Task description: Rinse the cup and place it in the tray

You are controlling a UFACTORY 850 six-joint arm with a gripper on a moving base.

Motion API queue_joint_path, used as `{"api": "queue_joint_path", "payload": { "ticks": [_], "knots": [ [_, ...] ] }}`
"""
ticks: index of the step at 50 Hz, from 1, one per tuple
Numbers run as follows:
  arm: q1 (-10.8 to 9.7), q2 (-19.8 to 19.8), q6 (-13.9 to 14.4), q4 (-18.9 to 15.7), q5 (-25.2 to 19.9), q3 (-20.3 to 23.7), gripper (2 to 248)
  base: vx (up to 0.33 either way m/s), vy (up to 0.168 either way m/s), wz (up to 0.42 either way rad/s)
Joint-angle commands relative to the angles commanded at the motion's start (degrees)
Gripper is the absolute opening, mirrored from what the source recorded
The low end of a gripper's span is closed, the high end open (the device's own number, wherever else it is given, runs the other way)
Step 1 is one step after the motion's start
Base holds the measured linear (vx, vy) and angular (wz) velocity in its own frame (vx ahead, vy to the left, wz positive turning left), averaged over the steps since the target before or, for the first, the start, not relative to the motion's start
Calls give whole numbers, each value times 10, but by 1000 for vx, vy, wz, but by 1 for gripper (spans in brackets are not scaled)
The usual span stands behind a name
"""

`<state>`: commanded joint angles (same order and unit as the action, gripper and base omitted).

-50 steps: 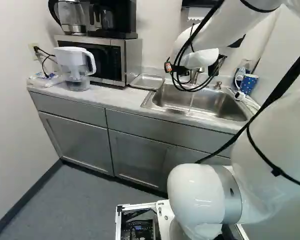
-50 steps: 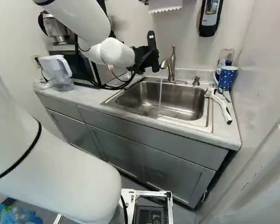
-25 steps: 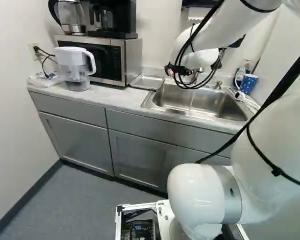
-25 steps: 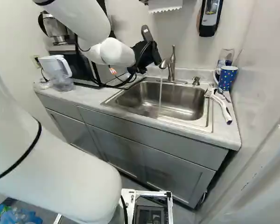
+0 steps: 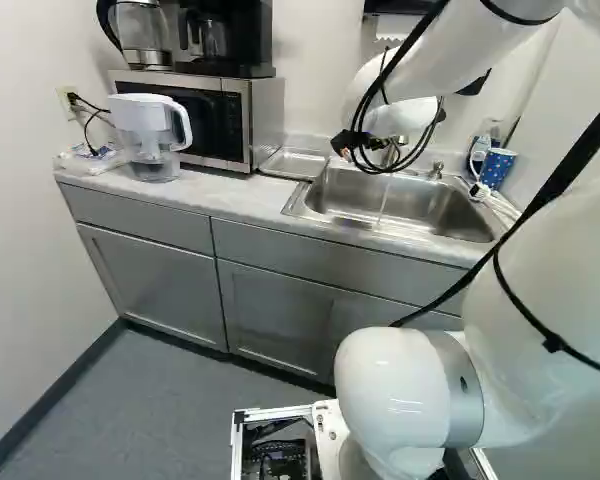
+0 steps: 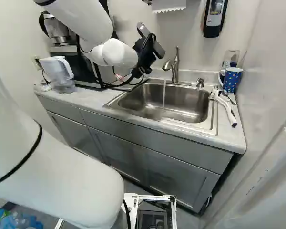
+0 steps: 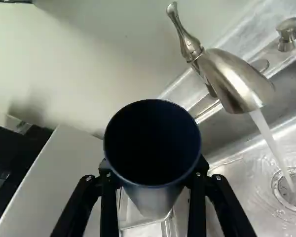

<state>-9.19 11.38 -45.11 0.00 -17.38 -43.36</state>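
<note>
Jaws gripping 1 cup, clear of stream. 1 faucet running into 1 sink. Tabletop: 1 tray between 1 microwave and sink, 1 mug.

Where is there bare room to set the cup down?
The counter is bare in front of the microwave, between pitcher and sink. The visible part of the tray, between microwave and sink, is bare too. It's crowded at the counter's right end in the right base view: brush, dotted mug.
</note>
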Motion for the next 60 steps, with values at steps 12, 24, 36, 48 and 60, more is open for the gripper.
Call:
{"api": "queue_joint_path", "payload": {
  "ticks": [12,24,36,48,60],
  "knots": [
    [0,0,72,0,0,0,125,0,0,0],
    [0,0,145,0,0,0,125,0,0,0],
    [0,0,217,0,0,0,125,0,0,0],
    [0,0,290,0,0,0,125,0,0,0],
    [0,0,362,0,0,0,125,0,0,0]
  ]
}}
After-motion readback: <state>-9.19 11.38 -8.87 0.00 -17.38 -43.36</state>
